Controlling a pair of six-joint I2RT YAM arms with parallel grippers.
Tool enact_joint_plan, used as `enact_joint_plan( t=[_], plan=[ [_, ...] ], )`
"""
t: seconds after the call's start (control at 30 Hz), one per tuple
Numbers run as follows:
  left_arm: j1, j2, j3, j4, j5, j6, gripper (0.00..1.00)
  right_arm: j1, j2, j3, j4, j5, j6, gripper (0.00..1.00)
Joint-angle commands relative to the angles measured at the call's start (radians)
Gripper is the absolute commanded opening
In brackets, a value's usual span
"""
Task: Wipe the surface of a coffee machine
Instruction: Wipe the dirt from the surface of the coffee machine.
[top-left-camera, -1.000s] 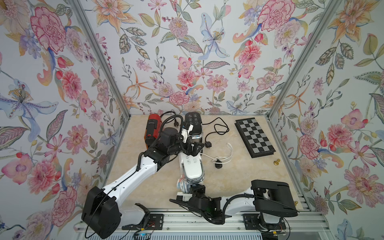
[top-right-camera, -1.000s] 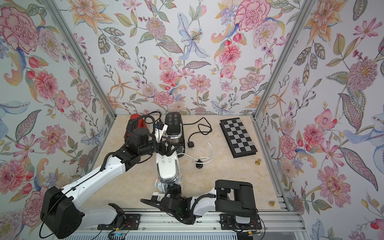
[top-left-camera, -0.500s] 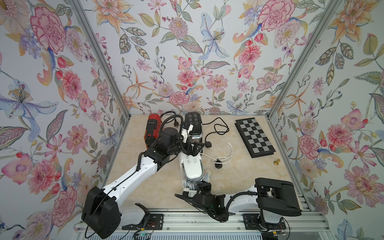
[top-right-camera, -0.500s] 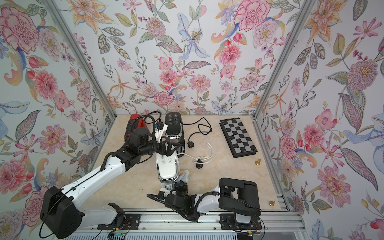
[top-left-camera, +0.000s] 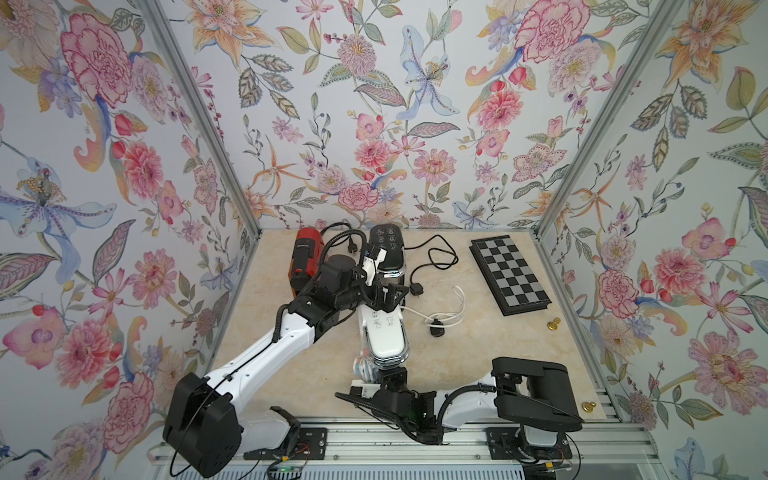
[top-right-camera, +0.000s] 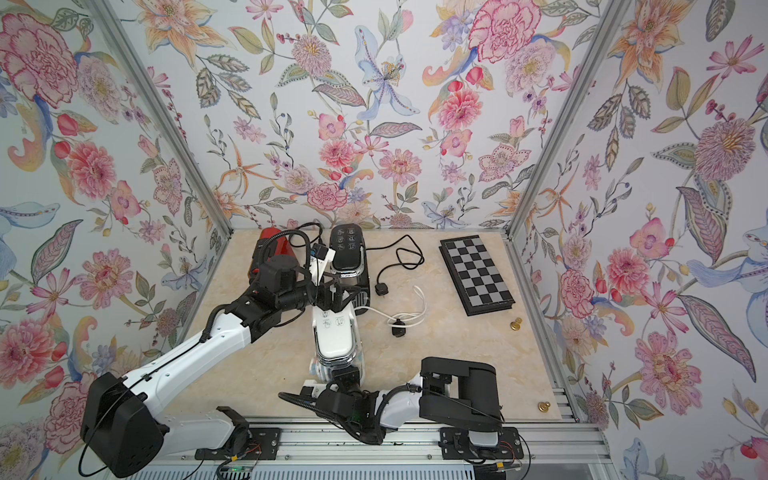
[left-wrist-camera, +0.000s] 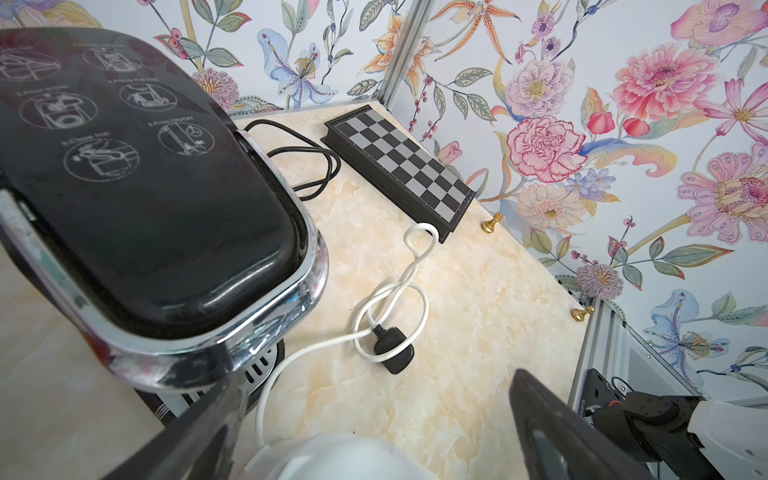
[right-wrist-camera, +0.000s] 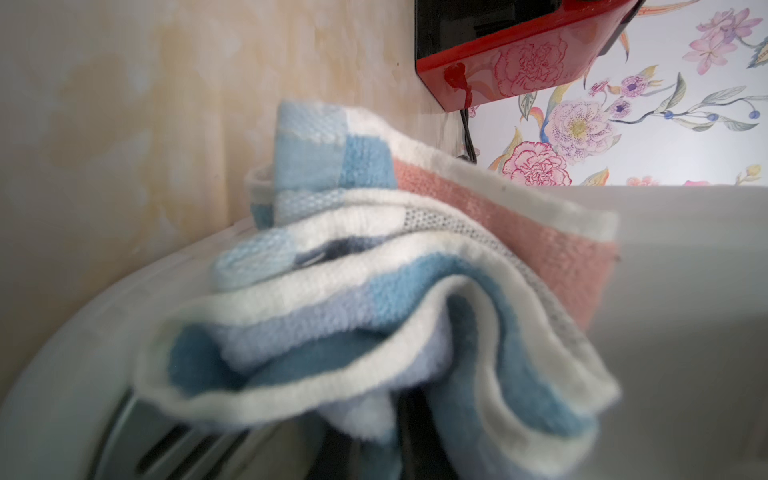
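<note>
Compared with one second ago, the right gripper (top-left-camera: 390, 374) sits slightly farther in and to the left, against the near end of the white coffee machine (top-left-camera: 384, 332). The left arm is in the same pose.

1. At the far left of the table (top-left-camera: 291, 374), a red coffee machine (top-left-camera: 305, 262) stands near the back wall.
2. From the near left corner the left arm reaches diagonally inward. Its left gripper (top-left-camera: 385, 296) is over the far end of the white coffee machine, just in front of a black coffee machine (top-left-camera: 388, 249). The fingers (left-wrist-camera: 552, 432) are spread wide. In the left wrist view the rounded white top lies between them; contact cannot be determined.
3. Both top views show the white coffee machine at the centre of the table, its long axis running from near to far.
4. At its near end the right gripper is clamped on a blue, white and pink striped cloth (top-left-camera: 360, 368). In the right wrist view the cloth (right-wrist-camera: 374, 291) is bunched and pressed against the white casing.
5. To the right of the machines lie a looped black cord (top-left-camera: 440, 259) and a white cord (top-left-camera: 449, 309) ending in a black plug (top-left-camera: 436, 330).
6. Farther right lies a chessboard (top-left-camera: 509, 274). One gold pawn (top-left-camera: 552, 324) stands just beside its near corner, and a second pawn (top-left-camera: 587, 407) stands near the front right edge.
</note>
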Motion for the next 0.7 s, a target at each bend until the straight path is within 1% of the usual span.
enact_joint_plan(
  t=[0.0, 0.17, 0.37, 0.53, 0.67],
  plan=[
    [-0.011, 0.006, -0.005, -0.023, 0.036, -0.012, 0.99, -0.068, -0.063, -0.071, 0.020, 0.048, 0.012, 0.00],
    [-0.010, 0.009, 0.000, -0.027, 0.035, -0.013, 0.99, -0.120, -0.114, -0.139, 0.102, 0.084, -0.037, 0.00],
    [-0.011, 0.015, 0.006, -0.034, 0.035, -0.013, 0.99, -0.129, -0.188, -0.159, 0.197, 0.145, -0.119, 0.00],
    [-0.011, 0.027, 0.019, -0.036, 0.038, -0.010, 0.99, -0.104, -0.267, -0.162, 0.141, 0.158, -0.111, 0.00],
    [-0.012, 0.032, 0.020, -0.026, 0.045, -0.013, 0.99, -0.074, -0.269, -0.165, 0.071, 0.167, -0.067, 0.00]
  ],
)
